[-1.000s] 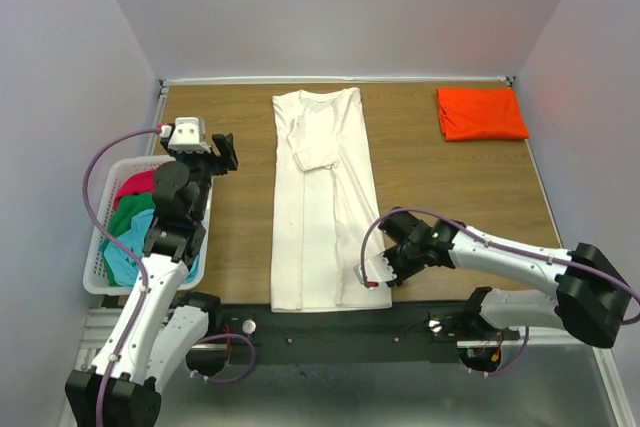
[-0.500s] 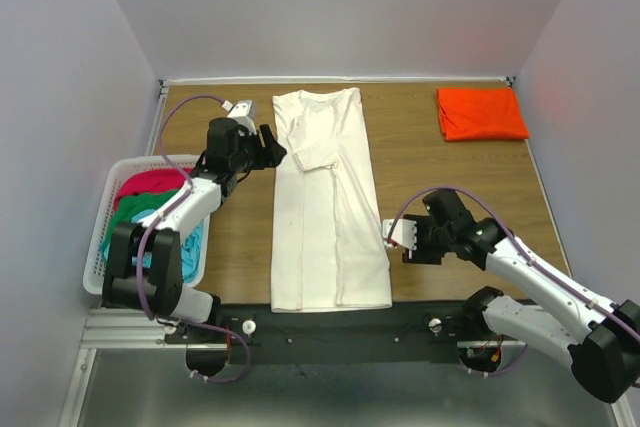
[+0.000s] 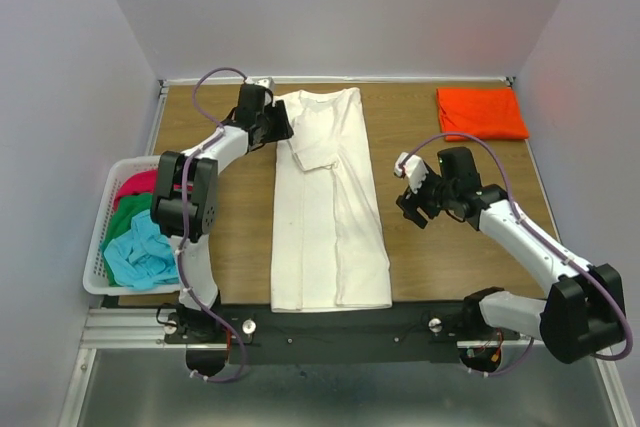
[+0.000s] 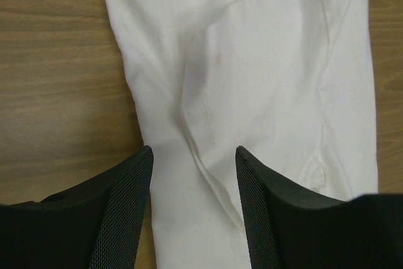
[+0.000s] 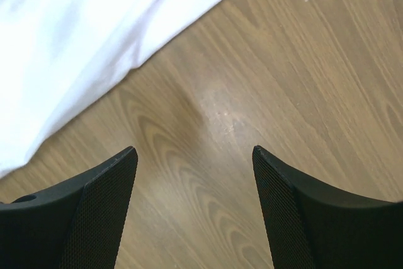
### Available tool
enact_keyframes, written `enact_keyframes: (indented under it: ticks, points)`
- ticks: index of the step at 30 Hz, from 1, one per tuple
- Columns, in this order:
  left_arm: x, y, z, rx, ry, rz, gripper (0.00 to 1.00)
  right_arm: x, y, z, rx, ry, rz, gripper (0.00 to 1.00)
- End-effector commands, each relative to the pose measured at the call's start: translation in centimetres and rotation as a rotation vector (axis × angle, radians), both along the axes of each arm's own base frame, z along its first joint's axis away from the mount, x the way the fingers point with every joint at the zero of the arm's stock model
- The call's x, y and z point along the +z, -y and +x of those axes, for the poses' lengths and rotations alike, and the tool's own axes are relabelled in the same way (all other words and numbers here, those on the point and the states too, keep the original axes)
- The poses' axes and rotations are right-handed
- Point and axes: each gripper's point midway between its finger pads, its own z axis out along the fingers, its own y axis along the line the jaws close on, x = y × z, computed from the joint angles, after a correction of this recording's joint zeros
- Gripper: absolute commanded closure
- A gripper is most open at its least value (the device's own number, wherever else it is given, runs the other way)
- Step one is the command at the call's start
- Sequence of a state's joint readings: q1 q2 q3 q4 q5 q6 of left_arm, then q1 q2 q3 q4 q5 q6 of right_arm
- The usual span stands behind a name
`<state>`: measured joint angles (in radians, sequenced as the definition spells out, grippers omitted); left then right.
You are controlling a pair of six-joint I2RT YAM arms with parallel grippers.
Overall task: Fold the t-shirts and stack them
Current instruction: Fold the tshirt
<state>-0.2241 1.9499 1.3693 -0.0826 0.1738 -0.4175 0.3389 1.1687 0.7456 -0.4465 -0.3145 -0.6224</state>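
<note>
A cream-white t-shirt (image 3: pixel 330 202) lies folded into a long strip down the middle of the table, sleeves tucked in. It also fills the left wrist view (image 4: pixel 252 80) and the top left of the right wrist view (image 5: pixel 75 36). My left gripper (image 3: pixel 281 131) is open at the strip's far left edge, jaws over the cloth (image 4: pixel 194 155). My right gripper (image 3: pixel 409 197) is open over bare wood just right of the strip (image 5: pixel 195 155). A folded bright orange t-shirt (image 3: pixel 480 113) lies at the far right. Crimson (image 3: pixel 135 187), green (image 3: pixel 128 217) and light blue (image 3: pixel 140 257) shirts fill the basket.
The white lattice basket (image 3: pixel 98 285) stands at the table's left edge. Bare wood (image 3: pixel 450 267) lies right of the strip and between strip and basket (image 3: pixel 240 217). Grey walls close in the far and side edges.
My left gripper has swung from near the basket up to the far left edge of the white shirt. My right gripper has left the shirt's near right corner and moved away to the right.
</note>
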Motion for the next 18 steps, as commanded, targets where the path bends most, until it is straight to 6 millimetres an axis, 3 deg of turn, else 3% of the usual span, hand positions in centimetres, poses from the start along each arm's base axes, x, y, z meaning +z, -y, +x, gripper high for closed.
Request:
enact_keyframes:
  ticks: [1,2,3,4,7,8,18]
  points:
    - [-3.1,-1.7,1.1,0.043,-0.091,0.129,0.37,0.7,-1.3,0.8,-0.023,-0.05,0.129,0.2]
    - [-2.6,-1.7,1.9,0.047,-0.088,0.135,0.38,0.5,-1.0,0.7,-0.032,-0.055,0.126,0.2]
    - [-3.8,-1.8,2.1,0.042,-0.11,0.155,0.41,0.7,-0.9,0.8,-0.037,-0.047,0.134,0.19]
    - [-3.4,-1.7,2.7,0.036,-0.109,0.162,0.41,0.8,-0.8,0.6,-0.037,-0.041,0.142,0.19]
    - [-5.2,-1.8,3.1,0.033,-0.152,0.184,0.49,1.0,-0.6,0.5,-0.042,-0.038,0.152,0.19]
    - [-5.0,-2.0,3.6,0.044,-0.147,0.196,0.49,1.0,-0.5,0.6,-0.046,-0.038,0.158,0.19]
    - [-7.2,-3.1,4.4,0.045,-0.213,0.217,0.64,1.3,-0.6,0.6,-0.046,-0.046,0.185,0.19]
